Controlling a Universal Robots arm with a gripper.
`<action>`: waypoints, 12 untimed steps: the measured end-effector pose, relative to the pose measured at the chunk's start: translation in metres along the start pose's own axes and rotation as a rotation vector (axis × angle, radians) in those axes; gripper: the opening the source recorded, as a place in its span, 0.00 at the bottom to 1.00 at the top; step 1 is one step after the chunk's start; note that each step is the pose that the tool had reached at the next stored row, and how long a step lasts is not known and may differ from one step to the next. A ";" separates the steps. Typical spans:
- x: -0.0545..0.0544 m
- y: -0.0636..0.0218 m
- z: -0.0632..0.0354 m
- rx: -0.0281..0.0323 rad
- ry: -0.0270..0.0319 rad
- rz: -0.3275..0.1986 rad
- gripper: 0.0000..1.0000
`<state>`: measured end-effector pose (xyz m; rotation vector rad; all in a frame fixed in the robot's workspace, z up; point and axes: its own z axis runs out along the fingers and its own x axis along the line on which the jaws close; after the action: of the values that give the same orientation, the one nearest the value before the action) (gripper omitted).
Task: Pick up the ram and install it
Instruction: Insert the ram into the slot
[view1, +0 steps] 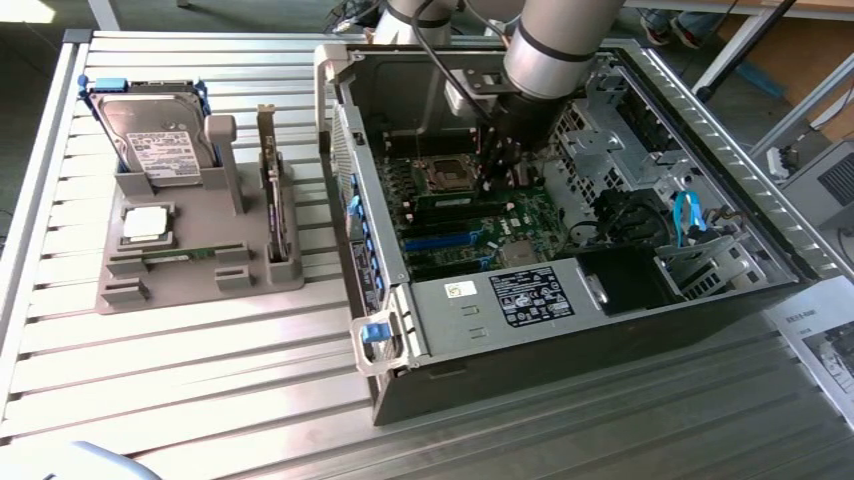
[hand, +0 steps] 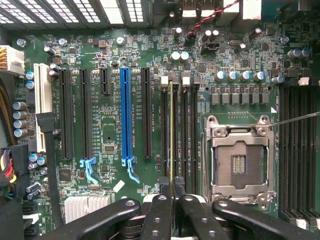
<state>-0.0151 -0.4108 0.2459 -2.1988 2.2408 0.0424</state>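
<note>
Two fingers (hand: 159, 215) of the end effector (hand: 172, 191) are clamped on the ram (hand: 171, 130). The ram stands edge-on along a black memory slot of the motherboard (hand: 112, 125), just beside the open processor socket (hand: 240, 160). Whether it is fully seated is unclear. Farther out, the open computer case (view1: 441, 310) lies on the slatted worktop (view1: 200, 380).

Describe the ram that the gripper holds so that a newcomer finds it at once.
Inside the open computer case, look at the green motherboard. Between its long blue slot and the silver processor socket run parallel black memory slots. The ram is the thin yellow-green edge among them, pinched by the gripper; the slots beside it are empty.
</note>
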 end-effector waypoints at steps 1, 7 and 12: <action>0.000 0.0000 0.0003 0.0001 0.0000 0.000 0.12; 0.000 0.0005 0.0017 0.0009 0.0000 0.000 0.12; 0.000 0.0006 0.0018 0.0009 0.0001 0.000 0.12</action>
<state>-0.0157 -0.4109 0.2441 -2.1984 2.2404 0.0414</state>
